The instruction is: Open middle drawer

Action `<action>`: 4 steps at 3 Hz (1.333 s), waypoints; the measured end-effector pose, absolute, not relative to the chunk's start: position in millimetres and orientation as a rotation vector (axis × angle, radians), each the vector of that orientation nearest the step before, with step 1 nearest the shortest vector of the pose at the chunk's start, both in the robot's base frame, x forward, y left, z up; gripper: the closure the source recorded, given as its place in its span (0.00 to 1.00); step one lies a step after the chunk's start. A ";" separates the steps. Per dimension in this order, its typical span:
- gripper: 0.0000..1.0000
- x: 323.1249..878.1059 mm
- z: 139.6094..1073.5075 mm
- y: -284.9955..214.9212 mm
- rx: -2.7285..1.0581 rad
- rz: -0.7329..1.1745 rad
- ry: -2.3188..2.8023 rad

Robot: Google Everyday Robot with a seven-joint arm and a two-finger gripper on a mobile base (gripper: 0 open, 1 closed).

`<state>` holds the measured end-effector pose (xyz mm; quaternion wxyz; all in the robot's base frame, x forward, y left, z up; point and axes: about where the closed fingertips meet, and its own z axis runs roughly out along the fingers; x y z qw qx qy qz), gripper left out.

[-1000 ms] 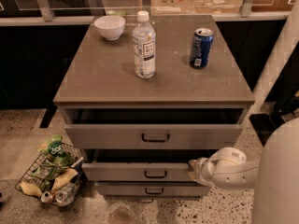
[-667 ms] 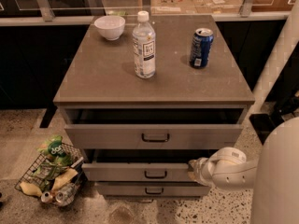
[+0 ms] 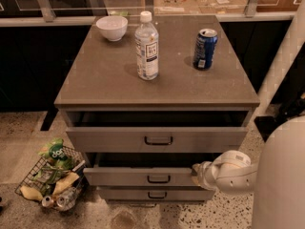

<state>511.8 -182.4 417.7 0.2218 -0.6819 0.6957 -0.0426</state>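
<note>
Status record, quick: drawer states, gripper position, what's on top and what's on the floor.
middle drawer: partly open, front ahead of the lowest drawer
top drawer: partly open
gripper: at the middle drawer's right end
cabinet top: bowl, water bottle, blue can, all upright
floor, left: wire basket of packets and cans

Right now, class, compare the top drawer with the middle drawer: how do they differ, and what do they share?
The top drawer has a taller, wider front than the middle drawer. The gripper is at the middle drawer's right end, while no part of the robot is at the top drawer. Both drawers are grey, have a small dark handle at the centre, and stand partly pulled out.
</note>
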 end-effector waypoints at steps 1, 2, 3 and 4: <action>1.00 511.8 418.8 -182.4 -1.884 -0.118 1.922; 1.00 493.9 410.5 -178.7 -1.916 -0.091 1.961; 1.00 493.7 414.7 -178.5 -1.915 -0.091 1.961; 1.00 493.5 417.1 -178.2 -1.915 -0.091 1.961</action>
